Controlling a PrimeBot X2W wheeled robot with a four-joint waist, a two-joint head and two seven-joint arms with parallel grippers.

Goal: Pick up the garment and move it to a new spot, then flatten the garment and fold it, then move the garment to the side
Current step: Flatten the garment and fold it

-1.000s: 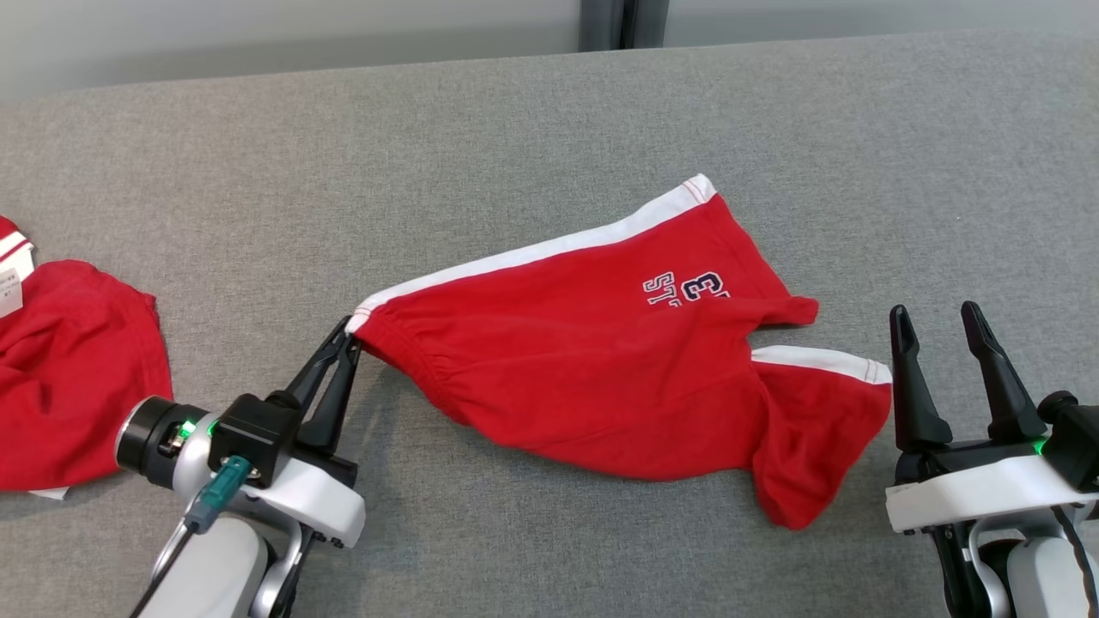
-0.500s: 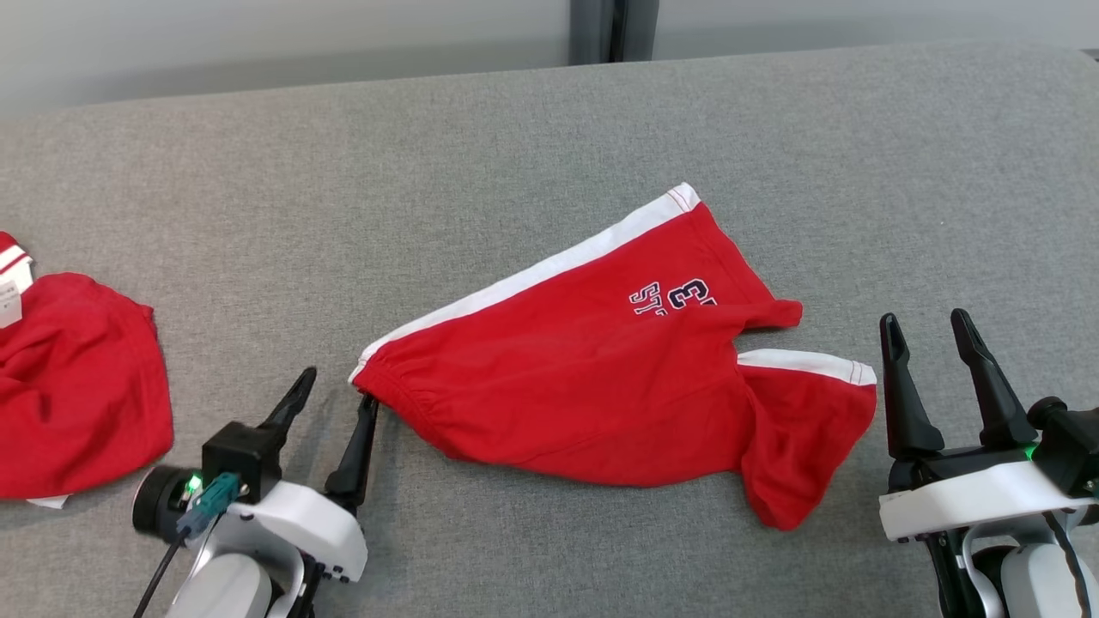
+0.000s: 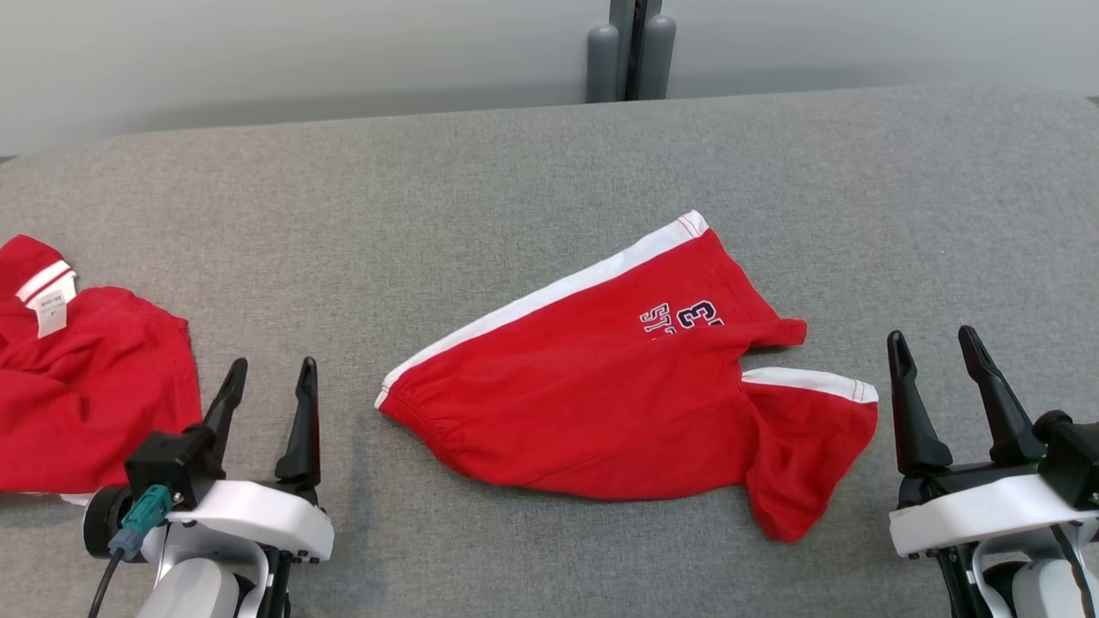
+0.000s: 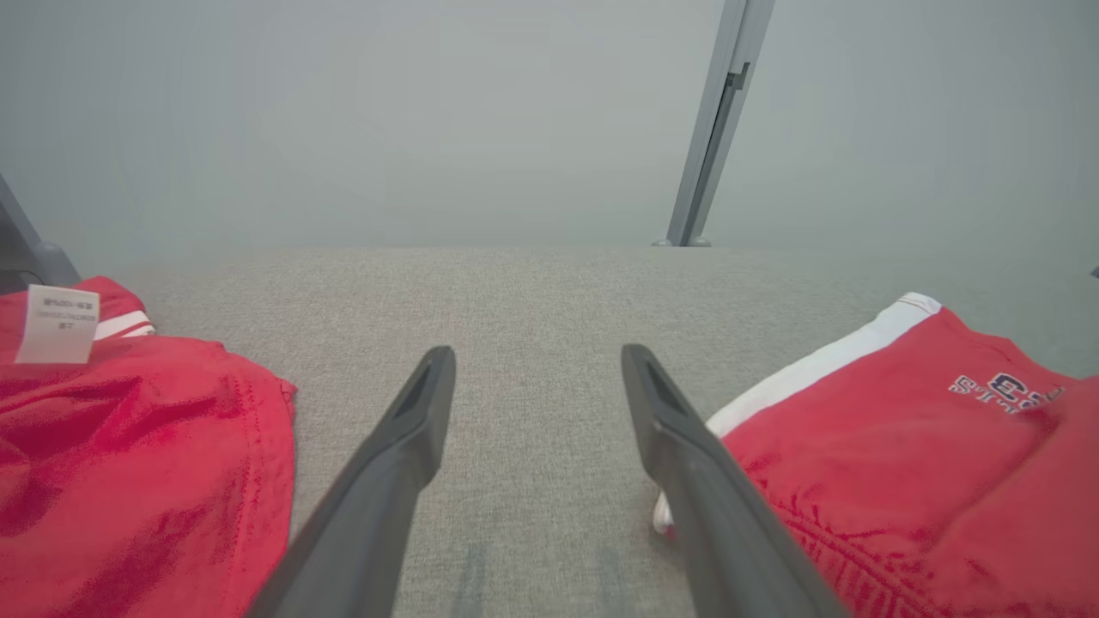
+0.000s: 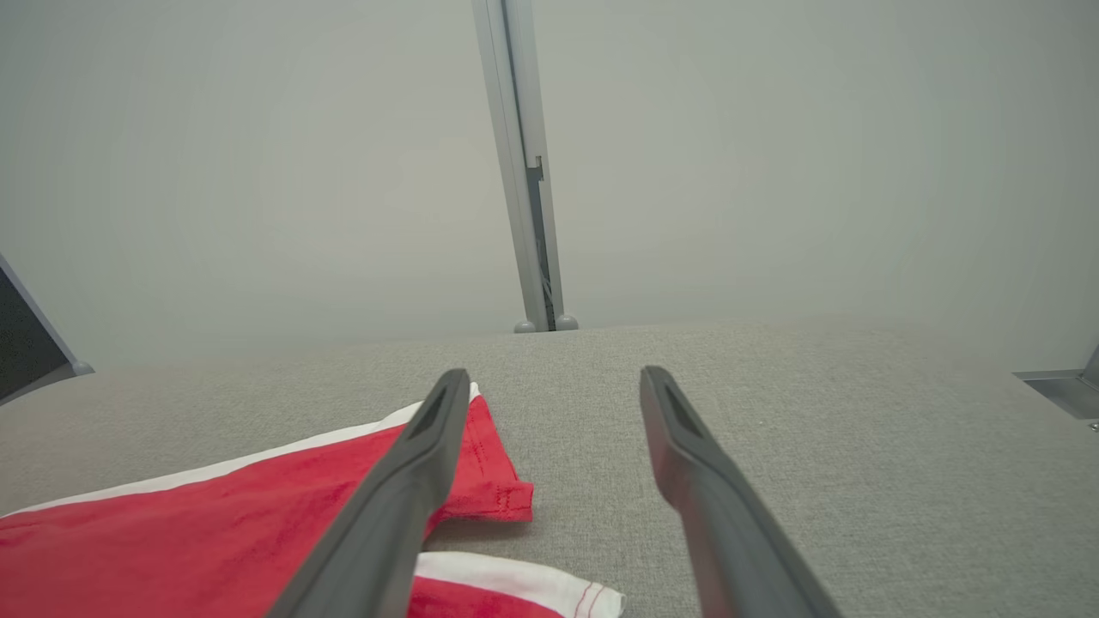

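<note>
Red shorts [image 3: 618, 395] with a white side stripe and dark lettering lie loosely spread in the middle of the grey table, one leg folded under at the right. My left gripper [image 3: 270, 371] stands open at the lower left, a little left of the waistband corner [image 3: 384, 402], with nothing between its fingers. In the left wrist view the shorts [image 4: 901, 455] lie just right of the open gripper [image 4: 537, 360]. My right gripper [image 3: 932, 342] is open at the lower right, beside the folded leg hem [image 3: 816, 384]. The right wrist view shows the shorts [image 5: 215, 524] left of that gripper [image 5: 554, 378].
A second red garment [image 3: 77, 395] with a white tag lies crumpled at the table's left edge, close to my left gripper; it appears as red cloth [image 4: 129, 463] in the left wrist view. A grey post [image 3: 631, 47] rises behind the table's [image 3: 515, 172] far edge.
My left gripper let go of the waistband corner, opened and drew back to the left. The shorts settled flat on the table. The head camera shifted, so the whole picture sits lower.
</note>
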